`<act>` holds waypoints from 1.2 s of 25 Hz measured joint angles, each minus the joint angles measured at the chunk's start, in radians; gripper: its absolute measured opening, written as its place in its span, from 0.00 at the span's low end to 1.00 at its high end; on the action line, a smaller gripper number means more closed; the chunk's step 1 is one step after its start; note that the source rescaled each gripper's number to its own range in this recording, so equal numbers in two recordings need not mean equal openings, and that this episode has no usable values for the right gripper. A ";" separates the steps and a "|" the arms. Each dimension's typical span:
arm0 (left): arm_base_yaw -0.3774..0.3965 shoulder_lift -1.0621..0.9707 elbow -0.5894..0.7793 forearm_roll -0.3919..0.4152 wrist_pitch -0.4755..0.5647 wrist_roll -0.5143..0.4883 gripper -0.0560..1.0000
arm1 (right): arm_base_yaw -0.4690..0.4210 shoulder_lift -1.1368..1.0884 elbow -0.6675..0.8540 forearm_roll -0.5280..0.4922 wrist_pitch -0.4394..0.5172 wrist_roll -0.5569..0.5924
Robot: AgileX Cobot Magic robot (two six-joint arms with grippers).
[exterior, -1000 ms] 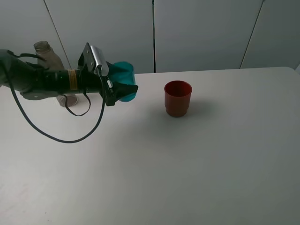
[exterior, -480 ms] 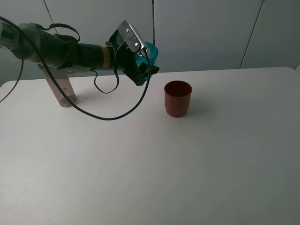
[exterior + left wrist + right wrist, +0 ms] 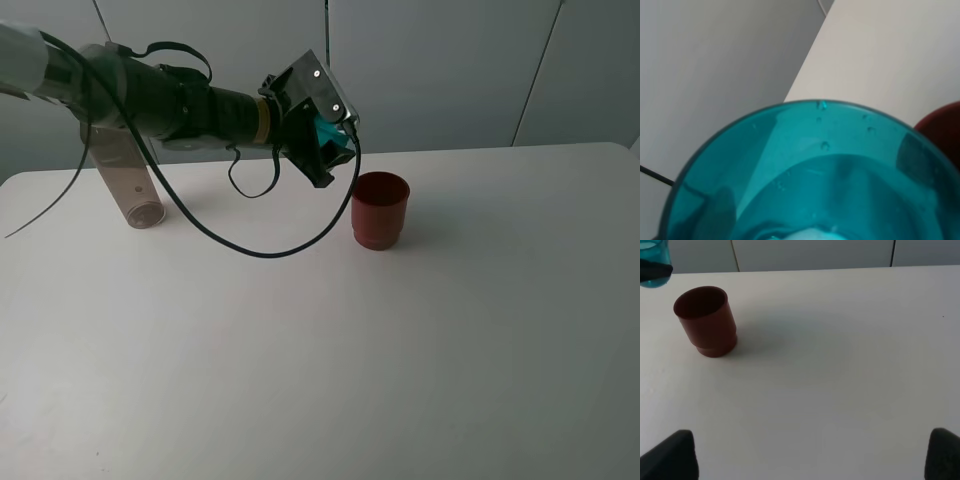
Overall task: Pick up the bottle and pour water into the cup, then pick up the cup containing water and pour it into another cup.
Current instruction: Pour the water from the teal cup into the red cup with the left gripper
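My left gripper (image 3: 320, 135) is shut on the teal cup (image 3: 333, 140) and holds it in the air, tilted, just above and to the left of the red cup (image 3: 380, 208). In the left wrist view the teal cup (image 3: 810, 170) fills the frame with water inside, and the red cup's rim (image 3: 946, 131) shows beside it. The red cup (image 3: 706, 321) stands upright on the table. The bottle (image 3: 128, 183) stands at the far left, partly hidden behind the left arm. My right gripper (image 3: 807, 456) is open and empty, low over the table.
The white table (image 3: 400, 350) reaches to the grey wall panels at the back. A black cable (image 3: 215, 238) hangs from the left arm down to just above the table, between the bottle and the red cup.
My left gripper has lifted the teal cup and carried it right, from near the bottle to just beside the red cup's rim. The red cup and the bottle have not moved.
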 joint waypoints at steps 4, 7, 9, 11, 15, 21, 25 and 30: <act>-0.019 0.005 -0.001 0.004 0.044 0.081 0.16 | 0.000 0.000 0.000 0.000 0.000 0.000; -0.031 0.005 -0.001 0.004 0.059 0.142 0.16 | 0.000 0.000 0.000 0.000 0.000 0.000; -0.040 0.005 -0.001 0.004 0.063 0.171 0.16 | 0.000 0.000 0.000 0.000 0.000 0.000; -0.044 0.005 -0.001 0.004 0.064 0.183 0.16 | 0.000 0.000 0.000 0.000 0.000 0.000; -0.048 0.006 -0.001 0.002 0.068 0.209 0.16 | 0.000 0.000 0.000 0.000 0.000 0.000; -0.064 0.046 -0.038 0.002 0.138 0.262 0.16 | 0.000 0.000 0.000 0.000 0.000 0.000; -0.079 0.058 -0.057 0.002 0.173 0.308 0.16 | 0.000 0.000 0.000 0.000 0.000 0.002; -0.089 0.058 -0.061 0.002 0.192 0.345 0.16 | 0.000 0.000 0.000 0.000 0.000 0.002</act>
